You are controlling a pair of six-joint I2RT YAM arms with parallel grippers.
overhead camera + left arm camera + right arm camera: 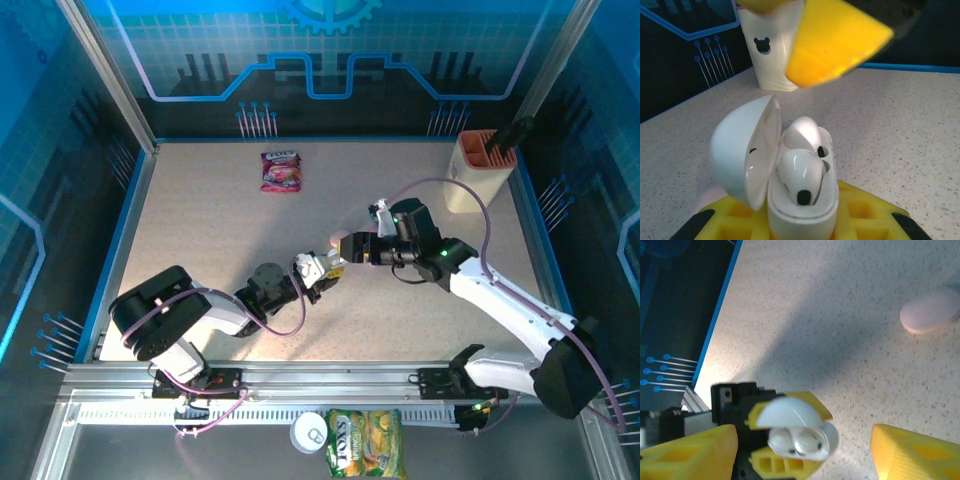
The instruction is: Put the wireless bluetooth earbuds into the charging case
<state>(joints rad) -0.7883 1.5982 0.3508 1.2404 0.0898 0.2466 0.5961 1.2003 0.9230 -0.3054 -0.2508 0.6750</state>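
left fingers clamp one white case holding two white earbuds; right fingers spread open.

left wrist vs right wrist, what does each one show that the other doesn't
Left wrist: the cream holder with a bear mark standing behind, and the inside of the lid. Right wrist: a pink case lying apart on the table. Both: the white charging case, lid open, held by the left gripper, with two white earbuds sitting in it.
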